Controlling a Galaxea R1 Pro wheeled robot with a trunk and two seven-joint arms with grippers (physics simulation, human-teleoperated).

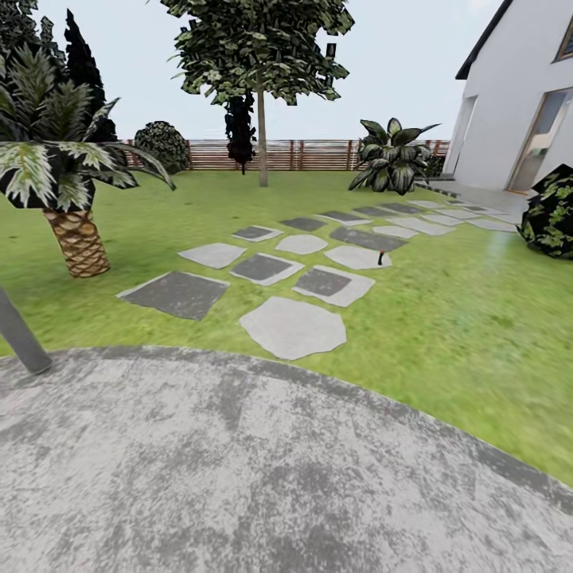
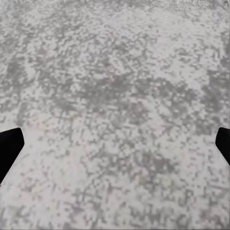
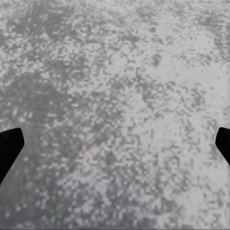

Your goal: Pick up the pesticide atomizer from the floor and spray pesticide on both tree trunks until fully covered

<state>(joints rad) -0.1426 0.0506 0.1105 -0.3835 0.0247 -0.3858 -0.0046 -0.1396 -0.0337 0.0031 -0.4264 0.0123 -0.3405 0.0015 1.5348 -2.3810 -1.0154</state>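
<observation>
Both jaws spread wide and empty over the mottled grey concrete pad (image 1: pixel 239 469), atomizer not spotted yet; the thin-trunked leafy tree (image 1: pixel 261 135) stands upper centre by the slatted brown fence (image 1: pixel 310 155).

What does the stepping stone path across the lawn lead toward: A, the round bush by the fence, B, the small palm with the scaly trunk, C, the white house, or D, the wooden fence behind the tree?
C: the stepping stones run across the lawn and curve right to the paving beside the white house.
</observation>
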